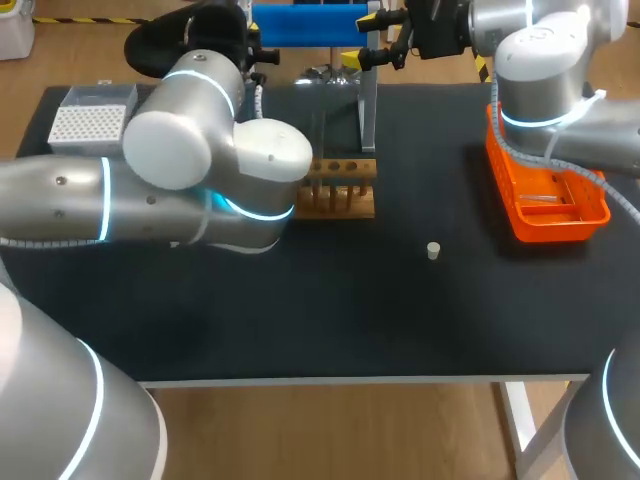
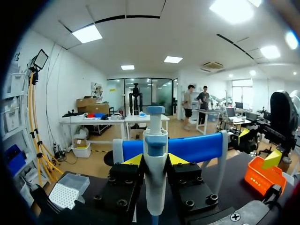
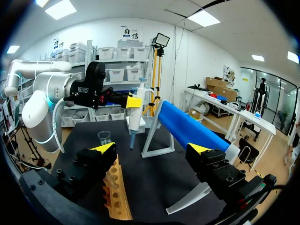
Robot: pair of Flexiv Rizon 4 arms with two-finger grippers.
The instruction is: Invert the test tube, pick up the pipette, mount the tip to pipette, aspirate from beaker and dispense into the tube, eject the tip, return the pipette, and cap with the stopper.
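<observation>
My left arm (image 1: 180,150) hides most of the rack (image 1: 345,190); left gripper (image 2: 155,159) clamps the pipette (image 2: 155,183), right gripper (image 3: 152,148) gapes wide; orange tray (image 1: 555,230) holds something clear I can't identify.

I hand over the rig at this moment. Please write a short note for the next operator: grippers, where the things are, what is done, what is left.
Left gripper: shut on the pipette, held upright beside the stand.
Right gripper: open, empty, at the right end of the stand.
Things: beaker on the table near the pipette; tip box at the far left corner; stopper alone on the table.
Done: pipette picked up. I cannot tell if the tube is inverted or a tip is mounted.
Left: aspirate, dispense, eject the tip, return the pipette, cap.
</observation>
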